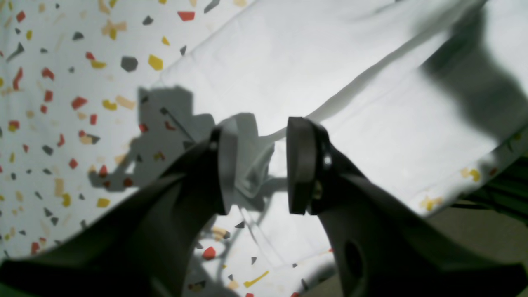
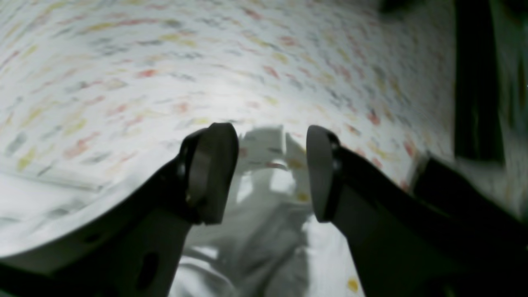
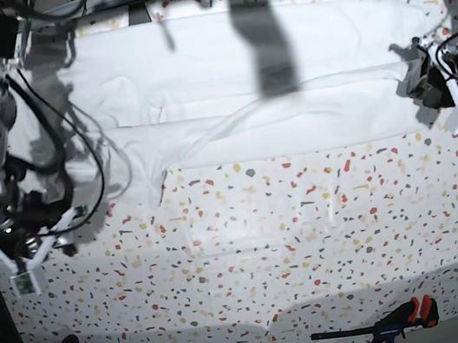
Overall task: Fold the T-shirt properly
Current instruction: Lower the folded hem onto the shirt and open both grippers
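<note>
A speckled terrazzo tabletop (image 3: 250, 247) holds a limp, light white T-shirt (image 3: 279, 49); both the left gripper (image 1: 262, 165) and right gripper (image 2: 272, 173) have fingers apart, empty. Best grasped along its folded edge.

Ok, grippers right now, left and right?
Left gripper: open, T-shirt edge below the jaws, not clamped.
Right gripper: open, holding nothing.

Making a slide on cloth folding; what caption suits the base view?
Two arms flank a white T-shirt spread across the speckled tabletop, the left gripper at its edge.
</note>
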`<state>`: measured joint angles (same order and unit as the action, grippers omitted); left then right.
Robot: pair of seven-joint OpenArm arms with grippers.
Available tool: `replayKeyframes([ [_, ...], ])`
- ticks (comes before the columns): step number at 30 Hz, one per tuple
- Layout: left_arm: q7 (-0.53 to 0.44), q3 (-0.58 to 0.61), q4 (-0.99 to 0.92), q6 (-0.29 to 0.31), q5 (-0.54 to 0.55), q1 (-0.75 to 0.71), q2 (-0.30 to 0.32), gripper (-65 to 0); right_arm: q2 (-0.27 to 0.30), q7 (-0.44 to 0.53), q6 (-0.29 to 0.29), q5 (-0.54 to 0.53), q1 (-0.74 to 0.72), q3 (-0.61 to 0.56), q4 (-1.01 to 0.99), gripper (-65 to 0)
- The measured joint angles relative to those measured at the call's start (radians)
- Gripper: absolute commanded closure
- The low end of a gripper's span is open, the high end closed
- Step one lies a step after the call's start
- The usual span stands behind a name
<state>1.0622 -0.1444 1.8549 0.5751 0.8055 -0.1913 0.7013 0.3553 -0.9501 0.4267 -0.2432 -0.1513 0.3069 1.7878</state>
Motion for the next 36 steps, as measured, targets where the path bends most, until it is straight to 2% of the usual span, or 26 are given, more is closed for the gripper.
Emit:
replayKeyframes([
  [6, -0.004, 0.0, 0.0, 0.0, 0.0, 0.0, 0.0, -20.3, 0.011, -0.113, -0.003, -0.134, -0.169, 0.116, -0.334, -30.3],
  [10, -0.004, 0.0, 0.0, 0.0, -0.001, 0.0, 0.0, -20.3, 0.008, -0.183, 0.006, -0.148, -0.245, 0.132, -0.499, -30.3],
  [12, -0.004, 0.0, 0.0, 0.0, 0.0, 0.0, 0.0, -20.3, 0.008, -0.18, 0.017, -0.165, -0.279, 0.13, -0.546, -30.3],
  [24, -0.005, 0.0, 0.0, 0.0, 0.0, 0.0, 0.0, -20.3, 0.005, -0.178, 0.022, -0.187, -0.291, 0.13, -0.577, -30.0],
  [33, -0.005, 0.0, 0.0, 0.0, -0.001, 0.0, 0.0, -20.3, 0.004, -0.177, 0.022, -0.187, -0.286, 0.025, -0.658, -28.5],
  [35, -0.005, 0.0, 0.0, 0.0, 0.0, 0.0, 0.0, -20.3, 0.004, -0.178, 0.022, -0.187, -0.286, 0.0, -0.667, -25.8],
  [36, -0.005, 0.0, 0.0, 0.0, -0.001, 0.0, 0.0, -20.3, 0.005, -0.178, 0.022, -0.187, -0.286, -0.007, -0.667, -22.3],
])
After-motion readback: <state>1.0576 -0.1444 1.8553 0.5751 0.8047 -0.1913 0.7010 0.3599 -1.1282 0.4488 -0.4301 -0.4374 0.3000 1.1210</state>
